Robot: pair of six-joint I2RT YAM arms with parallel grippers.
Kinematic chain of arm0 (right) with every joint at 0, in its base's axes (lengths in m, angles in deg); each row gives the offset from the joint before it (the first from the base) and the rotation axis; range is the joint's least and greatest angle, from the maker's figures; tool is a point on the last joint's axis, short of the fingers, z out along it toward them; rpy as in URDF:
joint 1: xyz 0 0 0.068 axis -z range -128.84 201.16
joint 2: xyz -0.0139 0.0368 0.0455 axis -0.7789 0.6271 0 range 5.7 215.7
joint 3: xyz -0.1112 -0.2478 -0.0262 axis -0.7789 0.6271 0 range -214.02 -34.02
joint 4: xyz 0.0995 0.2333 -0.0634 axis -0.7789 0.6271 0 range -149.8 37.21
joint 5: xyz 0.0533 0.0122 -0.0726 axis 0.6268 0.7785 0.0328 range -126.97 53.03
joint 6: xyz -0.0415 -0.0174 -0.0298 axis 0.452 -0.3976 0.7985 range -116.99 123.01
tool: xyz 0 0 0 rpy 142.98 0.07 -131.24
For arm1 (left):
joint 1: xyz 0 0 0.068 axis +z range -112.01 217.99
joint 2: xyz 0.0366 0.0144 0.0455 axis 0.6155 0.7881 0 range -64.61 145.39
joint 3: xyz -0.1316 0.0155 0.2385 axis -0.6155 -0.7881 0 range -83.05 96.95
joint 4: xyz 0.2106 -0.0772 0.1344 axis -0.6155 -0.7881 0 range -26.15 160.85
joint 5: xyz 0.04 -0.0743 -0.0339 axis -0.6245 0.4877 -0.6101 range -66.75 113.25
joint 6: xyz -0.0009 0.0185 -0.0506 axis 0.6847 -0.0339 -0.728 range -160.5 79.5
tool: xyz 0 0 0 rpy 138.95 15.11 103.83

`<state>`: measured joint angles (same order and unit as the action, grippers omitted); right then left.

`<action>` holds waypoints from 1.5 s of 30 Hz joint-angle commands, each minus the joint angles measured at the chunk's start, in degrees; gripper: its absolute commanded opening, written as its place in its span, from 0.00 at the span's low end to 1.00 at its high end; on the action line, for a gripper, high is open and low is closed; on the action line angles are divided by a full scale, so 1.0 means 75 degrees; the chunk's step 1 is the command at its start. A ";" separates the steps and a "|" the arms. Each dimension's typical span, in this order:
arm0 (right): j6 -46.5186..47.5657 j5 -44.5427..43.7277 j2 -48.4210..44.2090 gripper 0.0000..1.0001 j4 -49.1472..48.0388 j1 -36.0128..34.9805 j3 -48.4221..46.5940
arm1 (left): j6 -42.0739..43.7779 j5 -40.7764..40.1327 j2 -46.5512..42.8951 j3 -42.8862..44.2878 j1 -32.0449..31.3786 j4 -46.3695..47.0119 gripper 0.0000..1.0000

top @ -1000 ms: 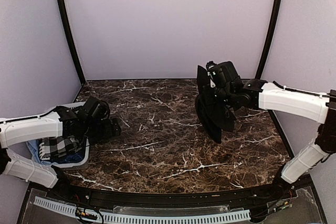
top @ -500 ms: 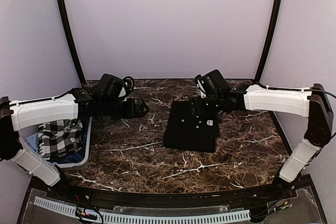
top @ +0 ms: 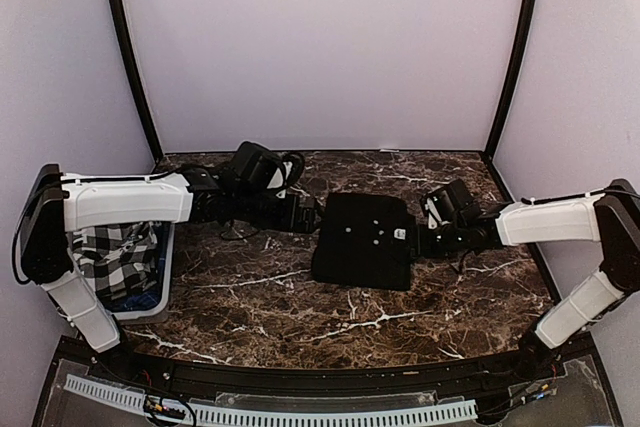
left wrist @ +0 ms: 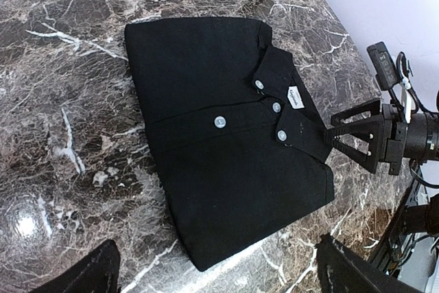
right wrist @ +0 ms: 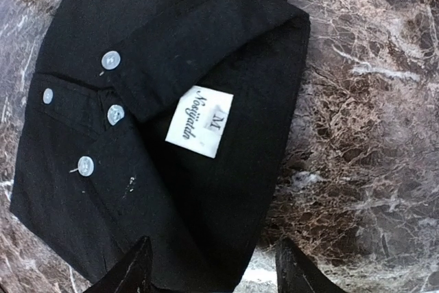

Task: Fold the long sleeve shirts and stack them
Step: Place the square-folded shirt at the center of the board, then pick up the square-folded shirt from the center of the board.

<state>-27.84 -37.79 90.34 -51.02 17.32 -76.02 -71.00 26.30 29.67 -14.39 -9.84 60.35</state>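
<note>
One long sleeve shirt (top: pixel 363 239), plain black with pale buttons and a white neck label (right wrist: pixel 200 121), lies folded flat on the middle of the marble table. My left gripper (top: pixel 306 215) hovers wide open just off its left edge; in the left wrist view the shirt (left wrist: pixel 226 135) fills the space ahead of the fingertips (left wrist: pixel 96 274). My right gripper (top: pixel 423 235) is at the shirt's right, collar side, open, its fingers (right wrist: pixel 132 272) apart over the shirt's edge (right wrist: pixel 171 87) without pinching it.
A white slatted basket (top: pixel 166 282) stands at the table's left edge, holding black-and-white checked cloth (top: pixel 112 262) over blue cloth. Dark marble table (top: pixel 300 297) surrounds the shirt. Black frame posts rise at both back corners.
The right gripper, which held the shirt hanging in the air, laid it flat, let go and drew back right. The left arm swung from the basket over to the shirt's left edge.
</note>
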 commanded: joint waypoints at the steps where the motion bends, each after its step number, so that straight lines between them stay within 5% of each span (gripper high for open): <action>1: -0.0626 0.1395 0.0087 0.58 -0.1593 0.0426 0.0302 | 0.0159 0.0229 0.0105 0.0252 -0.0124 0.0140 0.99; 9: -0.1012 0.2093 0.0466 0.56 -0.2176 0.0703 0.0524 | 0.0095 0.0248 0.0130 0.0194 -0.0195 0.0222 0.98; 19: -0.1175 0.1375 0.0022 0.72 -0.1888 0.0820 0.1132 | 0.0080 0.0229 0.0160 0.0164 -0.0203 0.0257 0.98; 25: -0.1380 0.1851 0.0138 0.72 -0.2423 0.0835 0.1392 | 0.0094 0.0207 0.0171 0.0212 -0.0202 0.0243 0.99; 29: -0.1542 0.2116 0.0102 0.60 -0.2814 0.0839 0.1497 | 0.0064 0.0232 0.0191 0.0190 -0.0207 0.0260 0.98; 38: -0.1639 0.2464 -0.0127 0.00 -0.2632 0.0831 0.1101 | 0.0057 0.0282 0.0185 0.0085 -0.0211 0.0347 0.98; 45: -0.1788 0.2839 -0.0573 0.00 -0.2633 0.0258 0.0309 | 0.0182 0.0416 0.0206 -0.0158 -0.0315 0.0574 0.98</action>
<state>-40.39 -19.00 88.46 -68.53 22.32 -68.44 -70.85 28.29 31.07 -14.17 -11.31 62.66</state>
